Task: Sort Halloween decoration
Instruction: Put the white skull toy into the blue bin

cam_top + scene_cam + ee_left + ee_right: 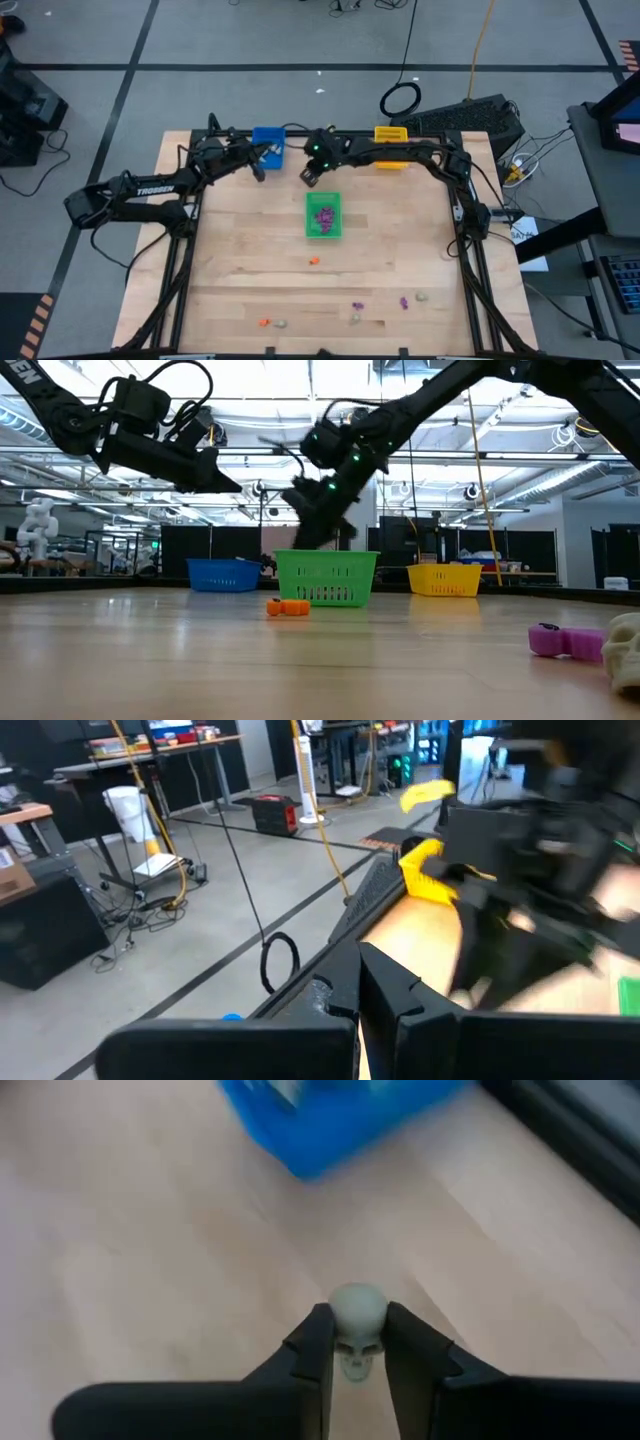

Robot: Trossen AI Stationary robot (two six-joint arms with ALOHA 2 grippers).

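My right gripper (357, 1332) is shut on a pale grey-white skull trinket (357, 1308). It hovers over the table's far part (312, 176), between the blue tray (268, 140) and the green tray (323, 215), which holds purple trinkets. My left gripper (258, 168) hangs in the air beside the blue tray, looks shut and holds nothing. Loose trinkets lie on the wood: an orange one (313, 261) near the middle, and purple (404, 301), pale (423, 297) and orange (264, 322) ones by the near edge. My right gripper pinches the skull trinket between its two fingers (312, 1342), one on each side of the skull's head (357, 1302). The rounded crown stands out past the fingertips and the face (356, 1355) lies between them. The skull is lifted clear of the table.
The yellow tray (392, 134) stands at the far edge, right of the blue one. A bright yellow piece (392, 165) shows on the right arm. In the low view a purple trinket (565, 641) and a pale one (625, 645) lie close to the near edge.
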